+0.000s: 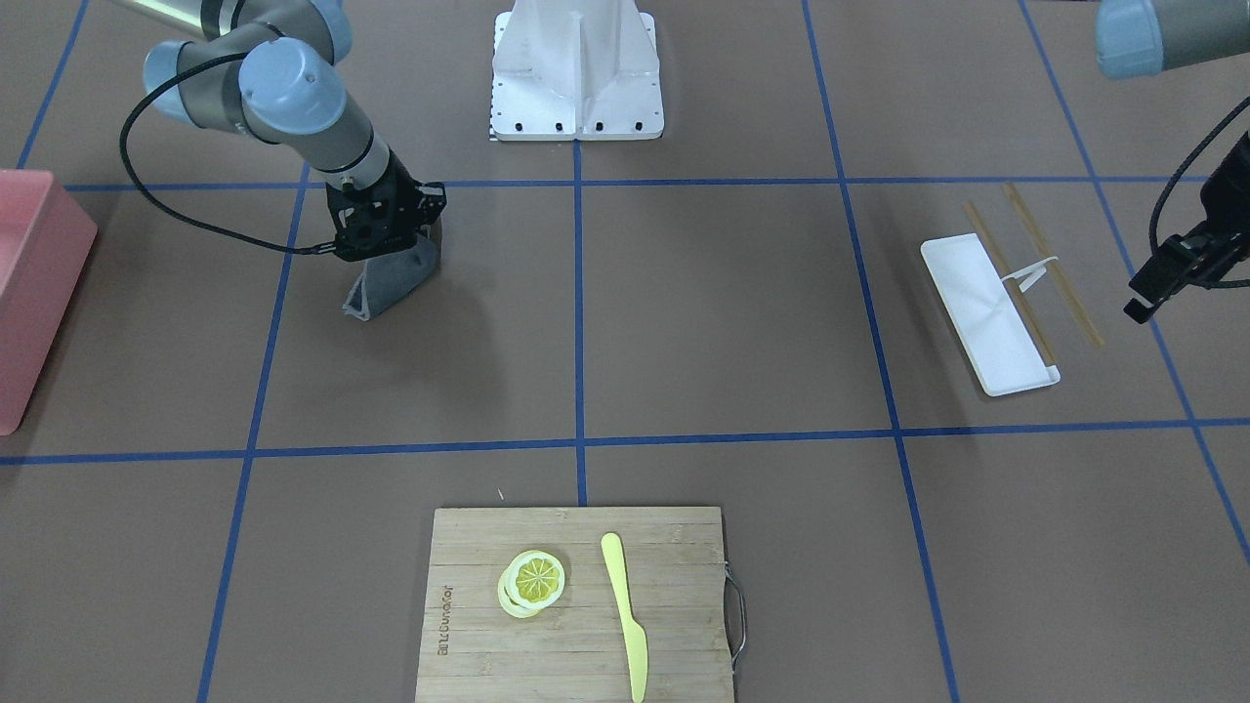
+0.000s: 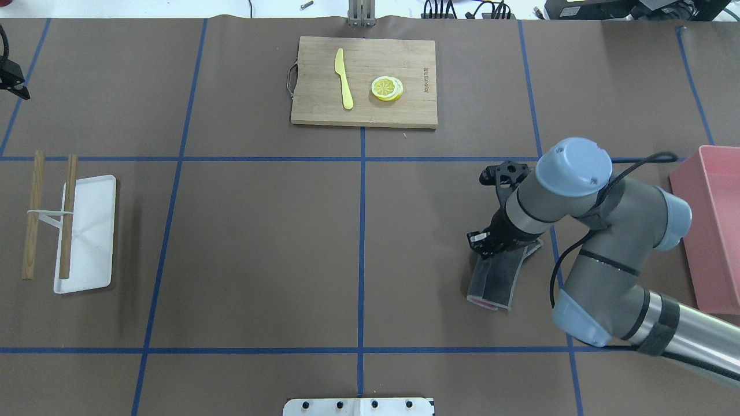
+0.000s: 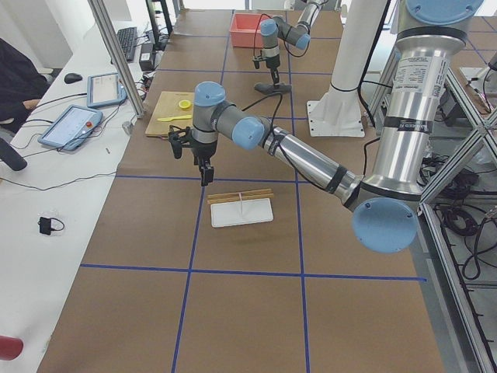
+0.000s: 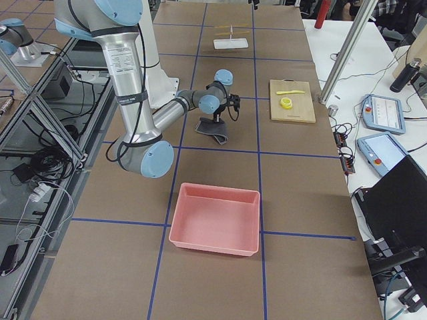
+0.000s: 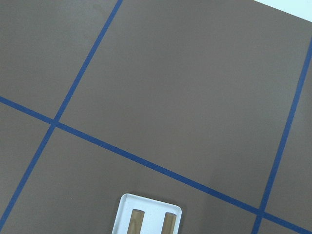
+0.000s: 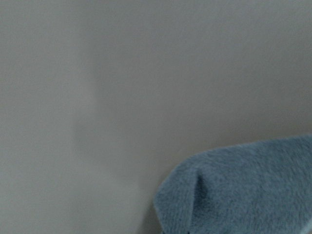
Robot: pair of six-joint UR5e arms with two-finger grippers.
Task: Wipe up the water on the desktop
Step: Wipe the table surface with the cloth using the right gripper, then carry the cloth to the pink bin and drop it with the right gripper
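The desktop (image 1: 723, 312) is a matte brown surface with blue tape lines; I see no water on it. My right gripper (image 1: 391, 242) is shut on a grey-blue cloth (image 1: 386, 285) that hangs down and touches the desktop. In the overhead view the cloth (image 2: 498, 277) lies under the right gripper (image 2: 496, 242) at the right middle. The right wrist view shows the cloth (image 6: 243, 190) at the lower right over blurred desktop. My left gripper (image 1: 1147, 298) hovers at the table's edge beyond the white tray; its fingers are too small to judge.
A pink bin (image 2: 714, 225) stands right of the cloth. A white tray (image 2: 87, 231) with two wooden chopsticks (image 2: 68, 214) is at the left. A bamboo cutting board (image 2: 312, 104) with a lemon slice and yellow knife lies at the far middle.
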